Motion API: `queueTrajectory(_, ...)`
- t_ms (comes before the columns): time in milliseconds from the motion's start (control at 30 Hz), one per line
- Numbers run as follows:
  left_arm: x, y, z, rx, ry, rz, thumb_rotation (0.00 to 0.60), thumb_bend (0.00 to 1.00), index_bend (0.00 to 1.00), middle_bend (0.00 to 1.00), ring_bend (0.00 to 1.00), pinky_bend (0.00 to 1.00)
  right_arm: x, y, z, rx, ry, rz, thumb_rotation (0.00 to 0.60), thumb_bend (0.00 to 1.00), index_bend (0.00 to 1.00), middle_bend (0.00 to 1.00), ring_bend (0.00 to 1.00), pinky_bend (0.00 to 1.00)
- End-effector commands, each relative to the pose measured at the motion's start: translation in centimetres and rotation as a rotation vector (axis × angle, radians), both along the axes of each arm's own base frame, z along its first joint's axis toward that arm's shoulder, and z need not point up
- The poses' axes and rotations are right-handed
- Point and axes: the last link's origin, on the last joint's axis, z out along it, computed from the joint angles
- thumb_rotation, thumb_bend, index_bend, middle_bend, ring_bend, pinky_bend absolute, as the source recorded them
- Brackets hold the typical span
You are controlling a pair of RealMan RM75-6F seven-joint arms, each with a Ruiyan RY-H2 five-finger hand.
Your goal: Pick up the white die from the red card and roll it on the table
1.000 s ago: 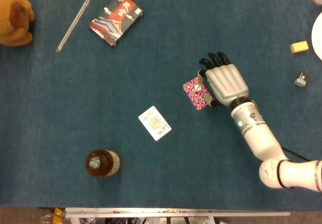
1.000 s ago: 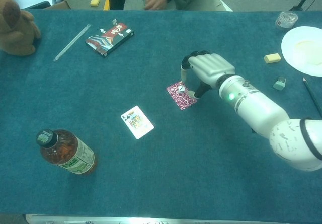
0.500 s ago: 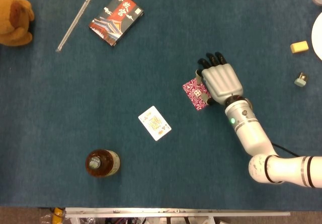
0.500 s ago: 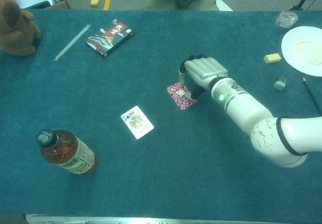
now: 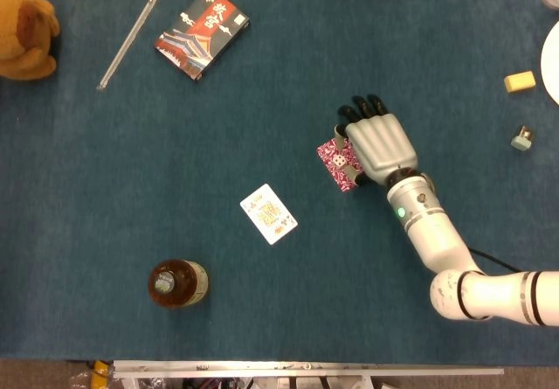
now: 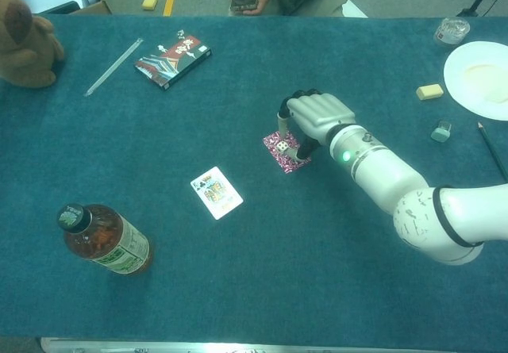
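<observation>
Grasp step. The white die [image 6: 282, 145] rests on the red card [image 6: 279, 156]; the right hand [image 6: 315, 115] arches over it, fingertips bracketing the die, grip not yet evidently closed. Next: pinch, then lift.

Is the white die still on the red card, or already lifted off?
Still on it. In the chest view the die sits on the red card, between the right robot hand's fingertips; a firm grip cannot be told.
</observation>
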Motion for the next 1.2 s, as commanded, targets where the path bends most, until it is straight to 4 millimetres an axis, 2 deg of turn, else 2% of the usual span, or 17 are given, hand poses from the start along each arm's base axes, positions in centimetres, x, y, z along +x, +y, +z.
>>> queueTrajectory(33, 0.0, 0.0, 0.0, 0.001, 0.000, -0.001, 0.600, 0.27, 0.28, 0.21, 0.13, 0.09, 0.0, 0.0, -0.1, 0.004, 0.001, 0.002, 0.600, 0.27, 0.45, 0.19, 0.00, 0.00)
queueTrajectory(367, -0.2, -0.1, 0.2, 0.007, 0.002, 0.007, 0.600, 0.27, 0.28, 0.21, 0.13, 0.09, 0.5, 0.0, -0.8, 0.010, -0.003, 0.012, 0.600, 0.27, 0.47, 0.19, 0.00, 0.00)
queueTrajectory(733, -0.4, -0.1, 0.2, 0.008, -0.002, 0.010, 0.600, 0.27, 0.28, 0.21, 0.13, 0.09, 0.3, 0.0, -0.7, -0.010, -0.003, 0.024, 0.600, 0.35, 0.63, 0.27, 0.00, 0.00)
queueTrajectory(933, -0.6, -0.2, 0.3, 0.011, -0.004, 0.016, 0.600, 0.27, 0.28, 0.21, 0.13, 0.09, 0.1, 0.0, 1.0, -0.038, -0.028, 0.036, 0.600, 0.35, 0.64, 0.28, 0.00, 0.00)
queueTrajectory(1200, -1.0, -0.2, 0.2, 0.009, -0.002, 0.026, 0.600, 0.27, 0.28, 0.21, 0.13, 0.09, -1.2, 0.1, 4.7, -0.065, -0.045, 0.014, 0.600, 0.35, 0.64, 0.28, 0.00, 0.00)
